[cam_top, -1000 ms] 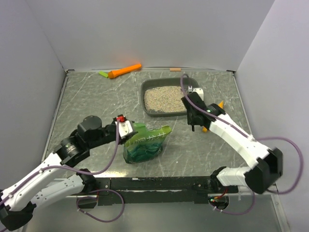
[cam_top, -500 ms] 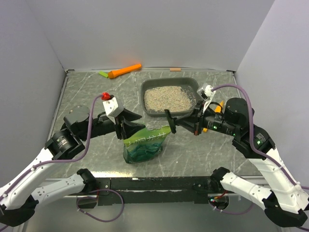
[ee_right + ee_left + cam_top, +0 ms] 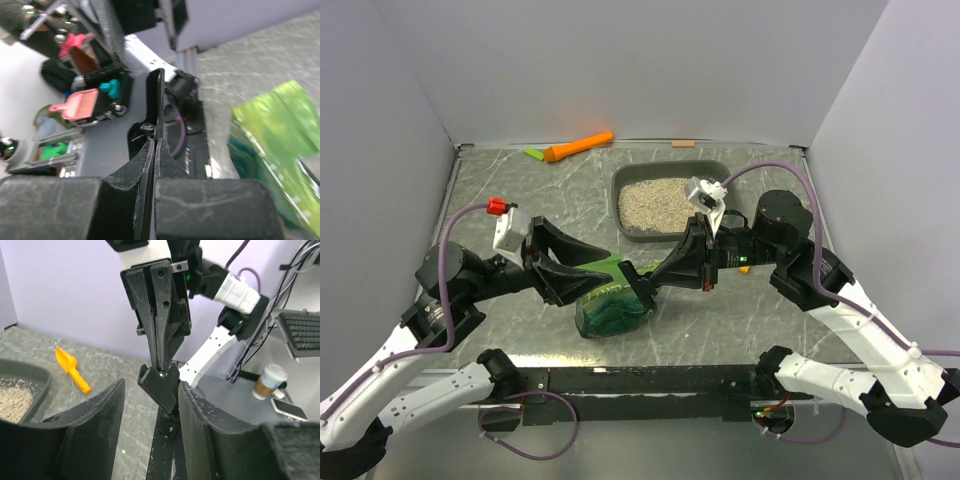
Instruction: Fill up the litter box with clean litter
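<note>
A: Green bag [image 3: 610,305], condition?
B: Crinkled, slumped on the grey marbled table [image 3: 500,200].
A: Beyond the bag?
B: Orange carrot-shaped piece [image 3: 578,147] by the back wall, well apart, a little left. Small green bit [image 3: 534,154] just beside its thick end.
A: Right of the bag?
B: Orange scoop [image 3: 72,371], lying flat.

Grey tbl [image 3: 510,190], litter box [image 3: 617,200], grn bag [image 3: 605,315], scoop [image 3: 72,371]

One litter box [image 3: 669,167], one green bag [image 3: 609,312], two arms [image 3: 460,290] [image 3: 810,275]
</note>
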`<state>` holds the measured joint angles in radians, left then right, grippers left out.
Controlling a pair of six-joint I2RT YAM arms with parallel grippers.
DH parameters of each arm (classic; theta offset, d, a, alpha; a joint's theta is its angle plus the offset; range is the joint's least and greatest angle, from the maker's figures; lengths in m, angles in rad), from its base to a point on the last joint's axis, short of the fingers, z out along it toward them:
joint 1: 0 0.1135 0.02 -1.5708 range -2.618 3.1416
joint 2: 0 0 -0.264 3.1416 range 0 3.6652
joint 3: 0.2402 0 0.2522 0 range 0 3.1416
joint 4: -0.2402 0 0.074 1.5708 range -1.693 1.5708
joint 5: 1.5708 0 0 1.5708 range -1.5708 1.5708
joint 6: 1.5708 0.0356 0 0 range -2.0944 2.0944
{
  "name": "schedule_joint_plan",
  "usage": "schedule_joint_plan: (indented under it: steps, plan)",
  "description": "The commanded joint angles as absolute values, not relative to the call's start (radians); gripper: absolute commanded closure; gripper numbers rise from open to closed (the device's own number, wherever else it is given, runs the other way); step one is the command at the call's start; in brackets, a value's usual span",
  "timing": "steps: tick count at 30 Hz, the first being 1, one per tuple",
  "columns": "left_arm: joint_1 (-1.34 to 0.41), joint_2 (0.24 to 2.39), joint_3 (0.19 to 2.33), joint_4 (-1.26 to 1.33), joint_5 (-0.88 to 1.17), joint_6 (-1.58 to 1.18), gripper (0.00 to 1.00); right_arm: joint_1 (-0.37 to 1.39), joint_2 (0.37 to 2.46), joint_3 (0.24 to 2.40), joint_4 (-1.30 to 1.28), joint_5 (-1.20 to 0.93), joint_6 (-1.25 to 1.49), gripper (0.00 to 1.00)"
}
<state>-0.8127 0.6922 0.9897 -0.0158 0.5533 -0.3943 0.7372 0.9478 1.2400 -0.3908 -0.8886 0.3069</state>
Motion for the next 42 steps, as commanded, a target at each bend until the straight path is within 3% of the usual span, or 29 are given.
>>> schedule_joint_plan:
  steps: [1,11,31,34,38,42]
  plan:
    - [-0.81,0.67,0.973,0.041,0.545,-0.443,0.47,0.775,0.962,1.236,-0.198,-0.945,0.391,1.0]
    - [-0.81,0.629,0.916,0.078,0.531,-0.445,0.44,0.805,0.954,1.221,-0.135,-0.928,0.428,1.0]
    - [-0.81,0.657,0.919,0.135,0.6,-0.477,0.48,0.827,0.991,1.169,-0.005,-0.939,0.477,1.0]
    - [-0.81,0.657,0.913,0.141,0.603,-0.477,0.53,0.825,0.991,1.164,0.021,-0.943,0.482,1.0]
    - [-0.81,0.669,0.913,0.147,0.618,-0.479,0.73,0.828,0.991,1.16,0.038,-0.946,0.492,1.0]
    - [-0.81,0.68,0.92,0.152,0.63,-0.477,0.86,0.831,0.994,1.157,0.04,-0.948,0.494,1.0]
